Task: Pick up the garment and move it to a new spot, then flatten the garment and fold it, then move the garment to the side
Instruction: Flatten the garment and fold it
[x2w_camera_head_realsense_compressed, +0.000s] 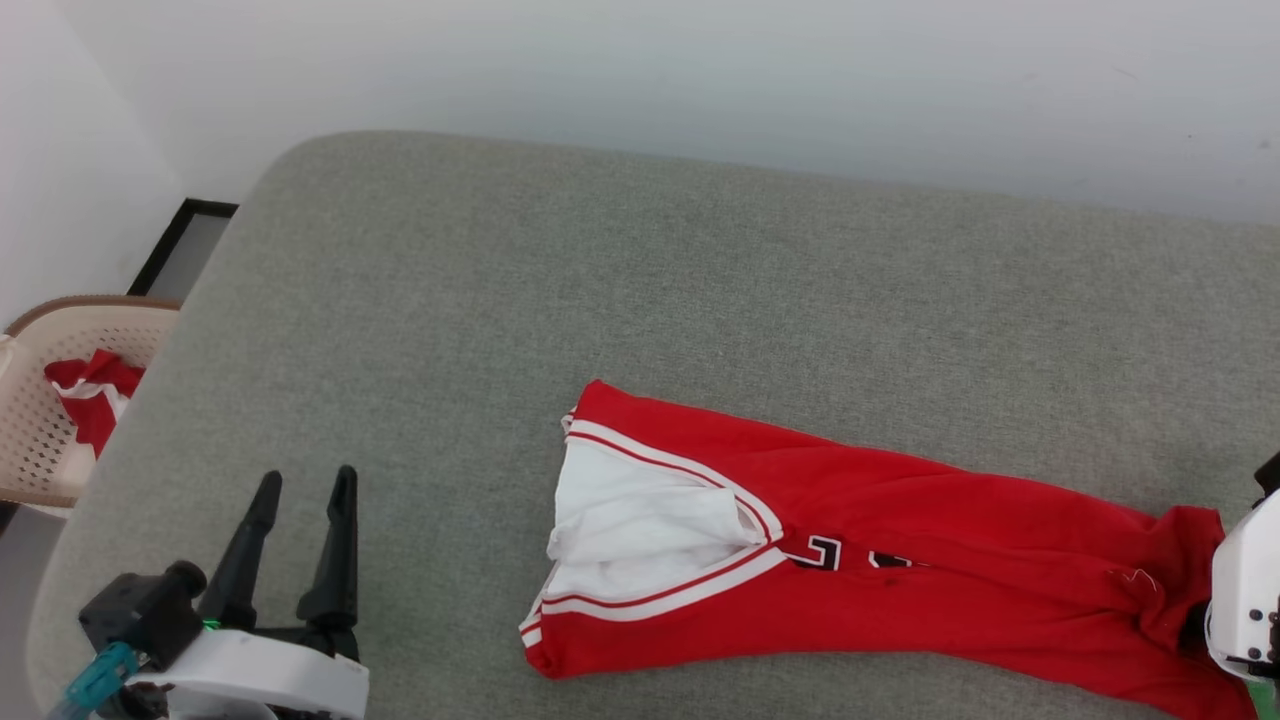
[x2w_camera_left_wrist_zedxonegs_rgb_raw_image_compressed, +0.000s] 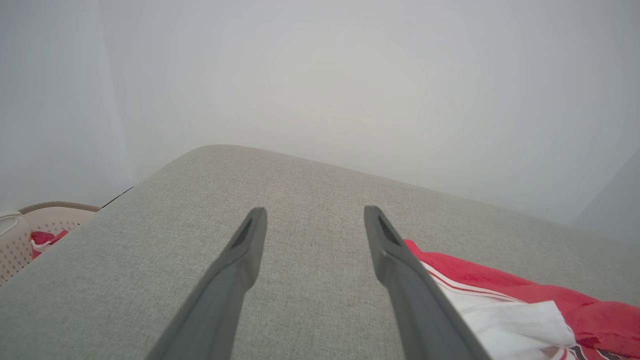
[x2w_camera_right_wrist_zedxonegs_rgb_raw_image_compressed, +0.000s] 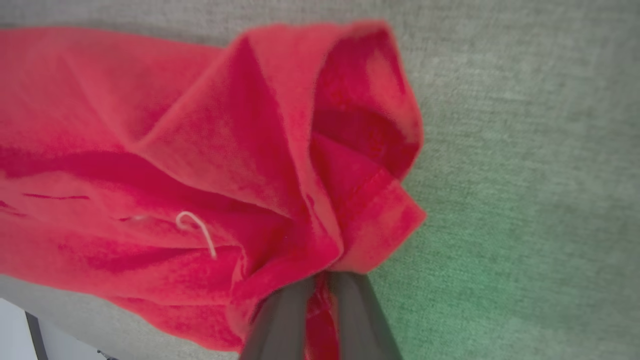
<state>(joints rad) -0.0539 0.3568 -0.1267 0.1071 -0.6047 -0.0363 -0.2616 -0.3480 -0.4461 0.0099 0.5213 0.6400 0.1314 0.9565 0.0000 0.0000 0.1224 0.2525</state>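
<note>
The garment (x2w_camera_head_realsense_compressed: 900, 560) lies on the grey surface (x2w_camera_head_realsense_compressed: 600, 280) as a long, narrow strip, bunched along its length, in the near right part of the head view. Its white part with red-and-white striped trim (x2w_camera_head_realsense_compressed: 650, 520) faces the middle of the surface, and its red end reaches the right arm (x2w_camera_head_realsense_compressed: 1245, 590) at that view's lower right edge. A bit of black-and-white lettering (x2w_camera_head_realsense_compressed: 850, 553) shows in a fold midway along the strip. The right gripper (x2w_camera_right_wrist_zedxonegs_rgb_raw_image_compressed: 325, 280) is clamped on that red end: in the right wrist view its 2 fingers (x2w_camera_right_wrist_zedxonegs_rgb_raw_image_compressed: 285, 320) stand close together with a gathered wad of red cloth between them, and the hemmed edge (x2w_camera_right_wrist_zedxonegs_rgb_raw_image_compressed: 380, 210) puffs up in folds just past the tips. A short white thread (x2w_camera_right_wrist_zedxonegs_rgb_raw_image_compressed: 197, 232) lies on the red cloth beside the pinch. The left gripper (x2w_camera_head_realsense_compressed: 307, 476) sits at the lower left of the head view, well apart from the garment, its fingers spread wide over bare grey fabric with nothing between them. In the left wrist view the left gripper (x2w_camera_left_wrist_zedxonegs_rgb_raw_image_compressed: 315, 211) points toward the white wall (x2w_camera_left_wrist_zedxonegs_rgb_raw_image_compressed: 350, 75), with the garment's white end just beside its right finger (x2w_camera_left_wrist_zedxonegs_rgb_raw_image_compressed: 400, 270). Off the surface's left edge stands a pale perforated basket (x2w_camera_head_realsense_compressed: 60, 330) with a red-and-white cloth (x2w_camera_head_realsense_compressed: 90, 400) inside.
</note>
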